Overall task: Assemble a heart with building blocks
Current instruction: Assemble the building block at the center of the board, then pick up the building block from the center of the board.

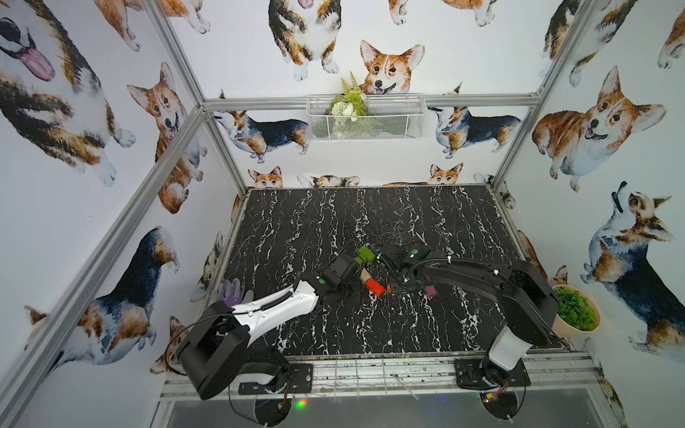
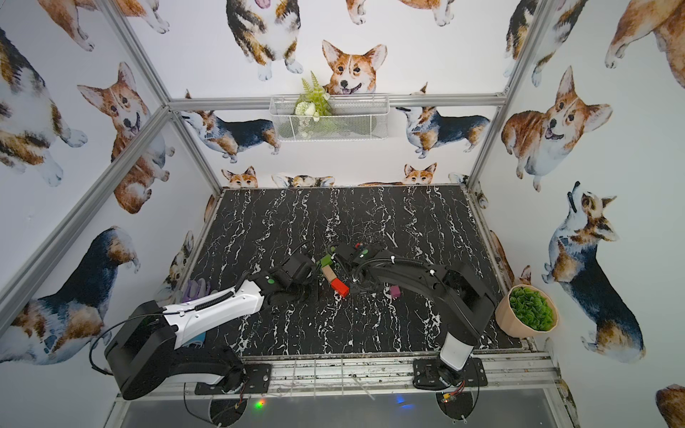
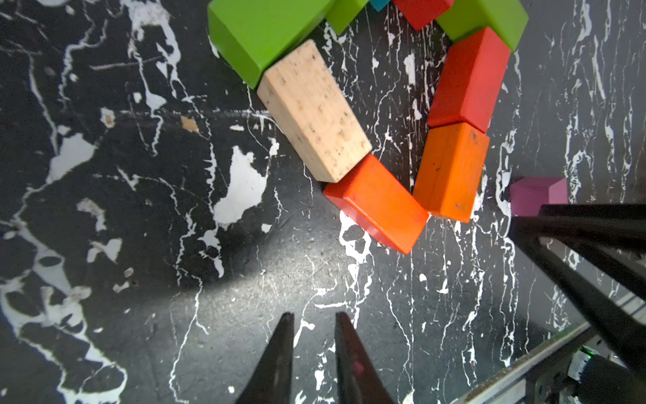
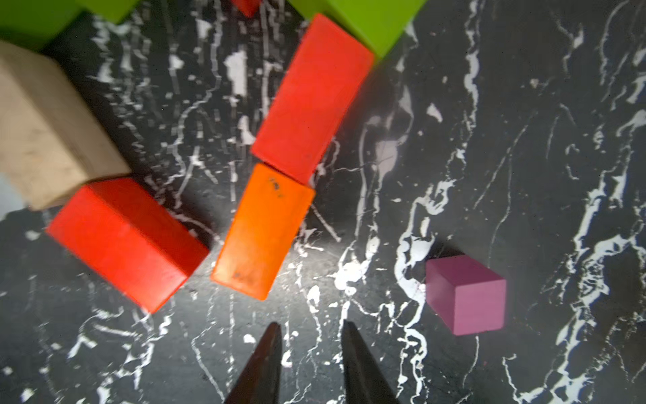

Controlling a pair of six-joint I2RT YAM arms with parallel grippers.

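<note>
In both top views the two black arms cover most of the building blocks. Only a green wooden bar point(image 1: 365, 254), a plain-wood bar point(image 1: 366, 276), a red bar point(image 1: 374, 287) and a sliver of an orange bar point(image 1: 389, 289) show between them. The wrist views cut off the far lobes. The teal triangle point(image 3: 379, 3) at the 12 o'clock notch is a mere sliver at the frame edge, and the right wrist view is blurred.

The heart point(image 2: 329, 274) lies near the middle of the black marbled table top point(image 1: 296, 229), a hollow outline of bars laid end to end. Its 9 o'clock side runs green, plain wood, red. Its 3 o'clock side runs a second green bar point(image 3: 489, 17), a second red bar point(image 3: 468, 77), then orange. The red and orange ends lie just beside each other at 6 o'clock. A small purple cube point(image 4: 466, 293) sits apart, at about 4 o'clock of the outline.

The left gripper point(image 3: 311, 316), at about 7 o'clock of the heart, has its fingers narrowly apart and empty. The right gripper point(image 4: 311, 327), near the orange end, has its fingers drawn almost together, holding nothing.
</note>
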